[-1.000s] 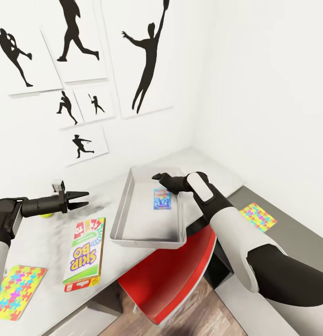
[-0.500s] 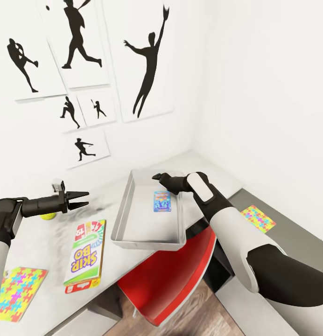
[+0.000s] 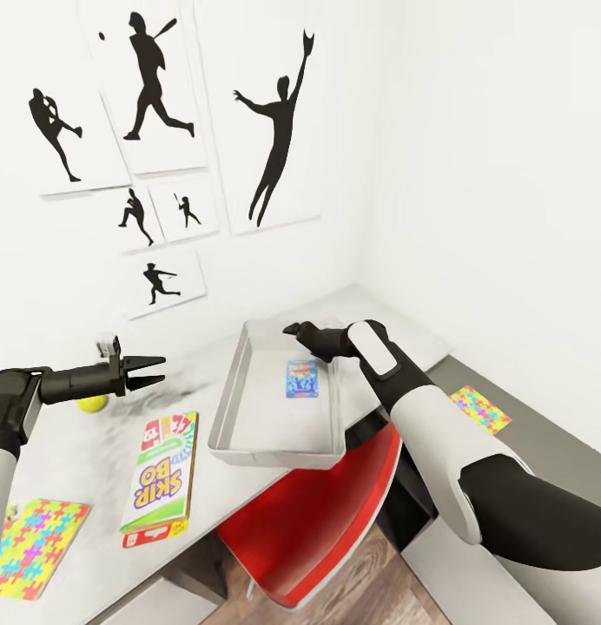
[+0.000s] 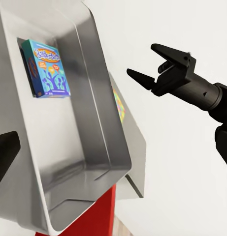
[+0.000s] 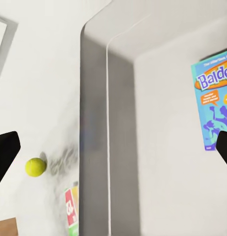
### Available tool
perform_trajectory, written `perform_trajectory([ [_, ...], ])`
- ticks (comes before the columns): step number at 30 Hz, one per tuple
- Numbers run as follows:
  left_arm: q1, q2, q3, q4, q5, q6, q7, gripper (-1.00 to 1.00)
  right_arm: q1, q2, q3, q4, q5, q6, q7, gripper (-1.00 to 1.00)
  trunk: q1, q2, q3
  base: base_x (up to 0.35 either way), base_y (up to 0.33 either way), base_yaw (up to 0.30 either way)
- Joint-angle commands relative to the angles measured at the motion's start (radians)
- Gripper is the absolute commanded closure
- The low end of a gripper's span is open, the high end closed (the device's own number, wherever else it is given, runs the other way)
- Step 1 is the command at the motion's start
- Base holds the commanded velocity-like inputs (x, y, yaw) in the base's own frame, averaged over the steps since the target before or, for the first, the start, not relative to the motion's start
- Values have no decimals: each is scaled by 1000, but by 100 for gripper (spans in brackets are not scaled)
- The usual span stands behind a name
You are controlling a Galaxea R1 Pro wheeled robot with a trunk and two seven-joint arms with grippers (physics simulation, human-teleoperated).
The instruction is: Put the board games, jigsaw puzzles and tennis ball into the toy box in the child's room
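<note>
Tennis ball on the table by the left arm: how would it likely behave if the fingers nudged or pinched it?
The tennis ball is round and lies free on the flat table, so a nudge would probably send it rolling. It looks small against the left gripper, so it is likely light, and a pinch off its middle might squirt it out.

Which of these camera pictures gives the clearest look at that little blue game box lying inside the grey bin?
The left wrist view: the blue game box shows whole, with its cover art, on the floor of the toy box. The right wrist view crops it at the picture's edge, though the lettering is large. In the head view it is small.
</note>
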Motion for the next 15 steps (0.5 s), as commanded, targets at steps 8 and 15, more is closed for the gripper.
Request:
perform_trajectory([
  [8, -1, 0, 3, -1, -10, 10, -9, -100, -1, 0, 1, -1, -10, 0, -10, -100, 1, -2, 11, 0, 0, 0],
  [15, -1, 0, 3, -1, -10, 10, -9, -100, 0, 0, 1, -1, -10, 0, -9, -100, 1, -2, 23, 0, 0, 0],
])
